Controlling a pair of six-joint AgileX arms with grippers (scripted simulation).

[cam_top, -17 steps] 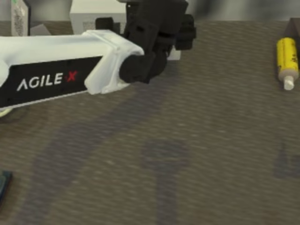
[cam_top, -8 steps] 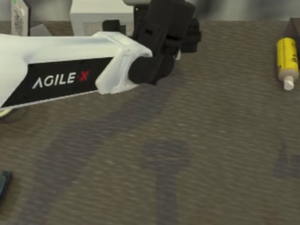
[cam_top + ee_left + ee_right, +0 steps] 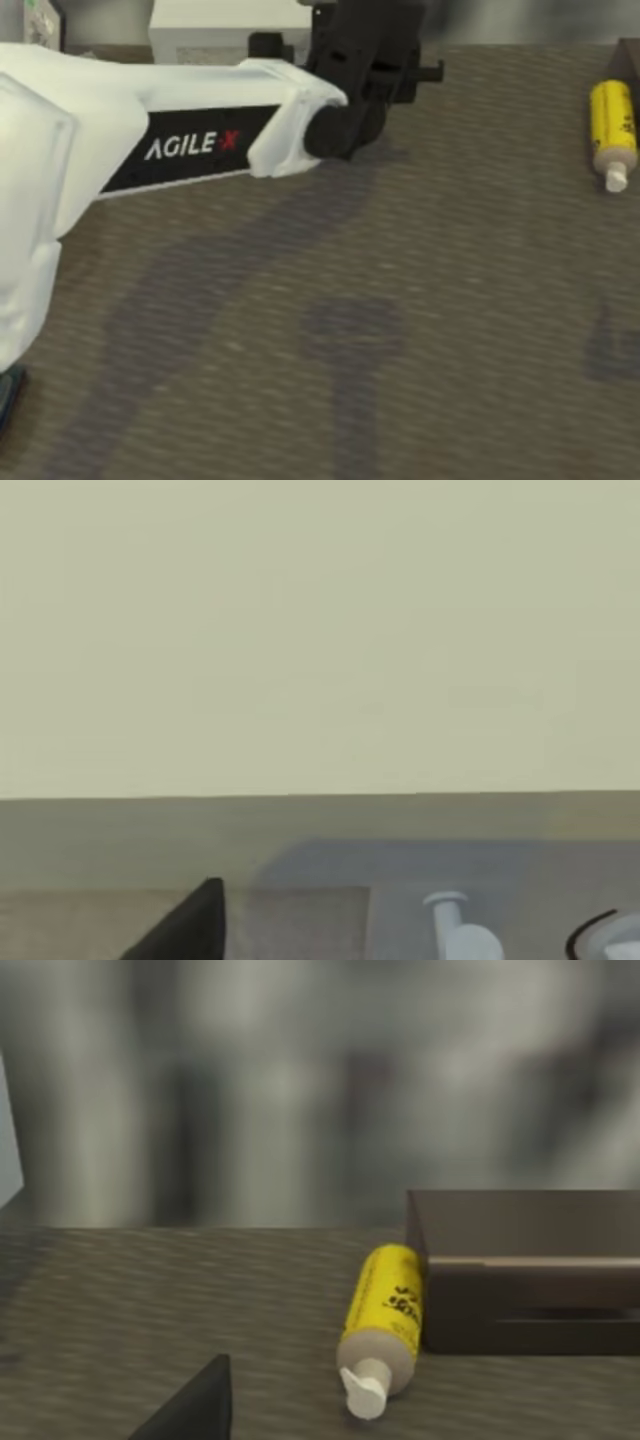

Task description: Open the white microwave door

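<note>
A: Where is the microwave [image 3: 225,30]?

B: At the far edge of the worktop [image 3: 420,320], left of centre in the top view. Only its pale top shows there, with the left arm [image 3: 190,140] stretched across in front of it.

A: And the left pincer [image 3: 375,45]?

B: Right up against the microwave's right end, by the front. Its black body hides the fingers from above, so I cannot tell whether they are apart or together.

A: Does the wrist camera help?

B: Some. It is filled by a cream surface, which I judge to be the microwave's outside, and nothing shows the door swung out. Low in that view sits a silver knob [image 3: 455,932], and one dark fingertip [image 3: 190,925] pokes in at the edge. I cannot make out the door itself in any view.

A: Why hold the arm that way?

B: My guess is that reaching in from the left keeps the pincer on the door's free edge while it swings.

A: Anything in the way?

B: Not close. A yellow tube [image 3: 612,130] lies at the right side, just beside a dark box [image 3: 525,1270], both well apart from the microwave. The right arm is parked near them; its pincer's state is not shown.
</note>
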